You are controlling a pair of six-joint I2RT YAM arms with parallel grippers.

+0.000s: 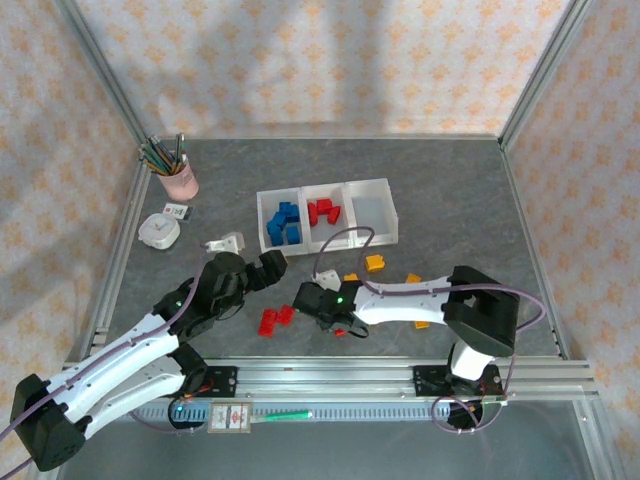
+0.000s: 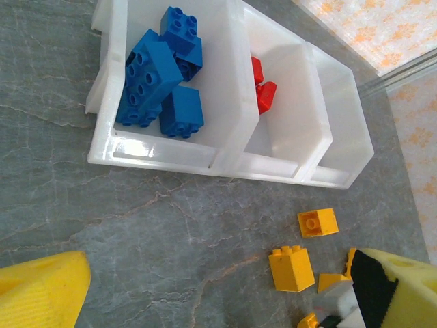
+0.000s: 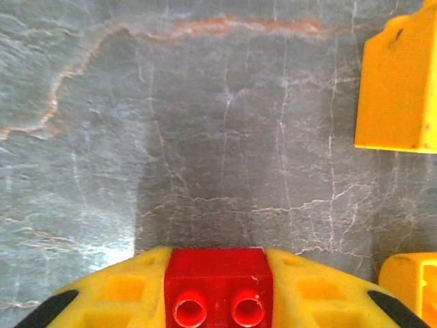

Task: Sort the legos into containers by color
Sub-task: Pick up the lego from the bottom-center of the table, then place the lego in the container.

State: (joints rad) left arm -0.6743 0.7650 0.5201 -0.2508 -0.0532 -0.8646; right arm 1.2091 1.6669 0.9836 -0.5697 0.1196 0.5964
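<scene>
red lego (image 3: 218,294) clamped in the right pincer (image 3: 218,270); the left pincer (image 2: 215,290) stands wide open.

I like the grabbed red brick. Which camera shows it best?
The right wrist view: the red brick sits big in the right gripper, studs showing. The top view gives just a red speck.

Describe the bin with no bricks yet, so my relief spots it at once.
Find the row of three joined white bins in the middle of the grey table. Take the right-hand end bin. The other two hold blue bricks and red bricks; this one holds nothing.
</scene>
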